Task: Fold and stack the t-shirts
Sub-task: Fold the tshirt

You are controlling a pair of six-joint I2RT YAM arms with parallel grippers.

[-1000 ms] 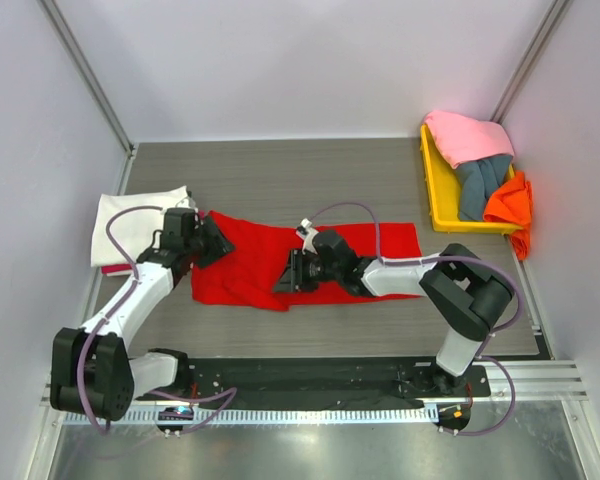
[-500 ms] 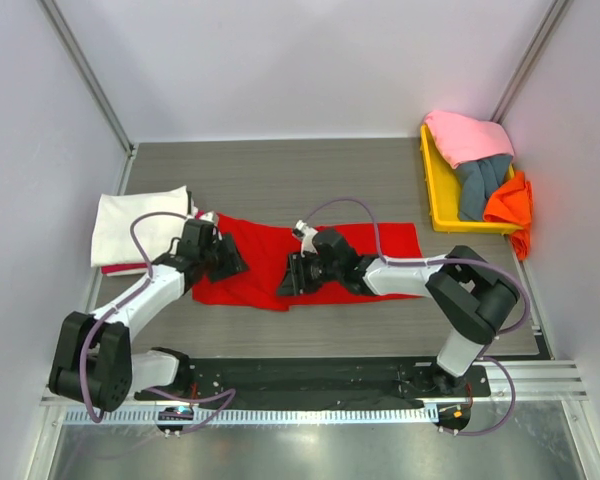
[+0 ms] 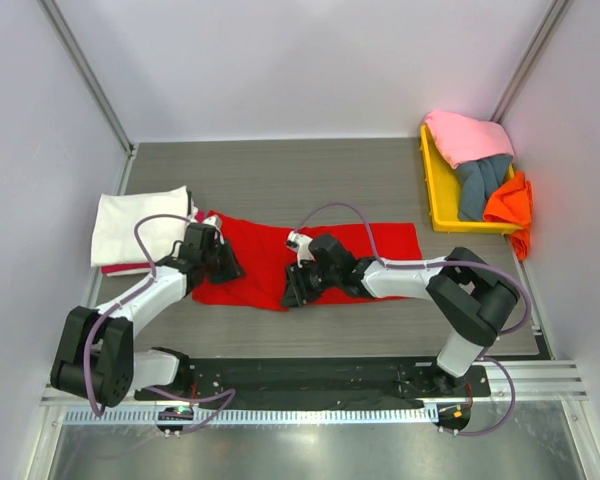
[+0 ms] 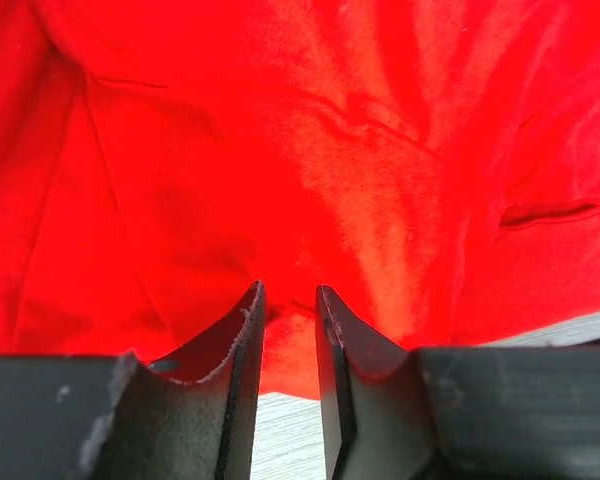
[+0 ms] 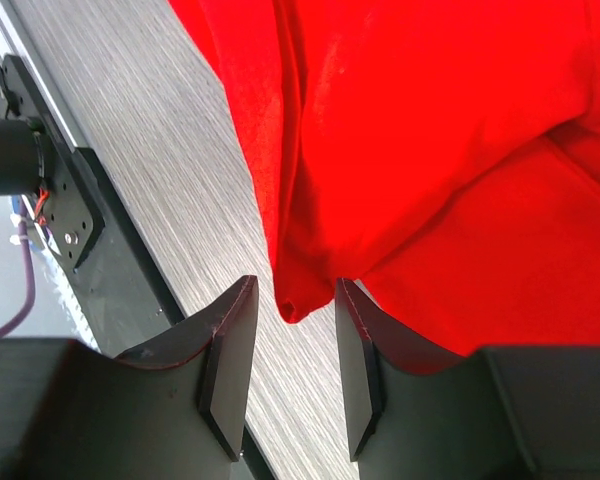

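A bright red t-shirt (image 3: 260, 252) lies spread across the middle of the table, partly folded lengthwise. My left gripper (image 3: 227, 266) rests on its left part; in the left wrist view (image 4: 288, 295) the jaws stand partly open with the red cloth (image 4: 330, 150) just beyond them, not pinched, near the front hem. My right gripper (image 3: 292, 292) is at the shirt's front edge; in the right wrist view (image 5: 295, 285) its jaws stand a little apart around a folded corner of red cloth (image 5: 430, 120) without clamping it. A cream-white t-shirt (image 3: 130, 225) lies folded at the left.
A yellow tray (image 3: 432, 185) at the back right holds a pink shirt (image 3: 465, 135), a grey-blue shirt (image 3: 480, 185) and an orange shirt (image 3: 510, 205) that hangs over its rim. Walls close in left, right and behind. The black base rail (image 3: 320, 375) runs along the front.
My left gripper moved from the shirt's back-left corner toward the front and right, onto the cloth. My right gripper slid slightly toward the front edge of the shirt.
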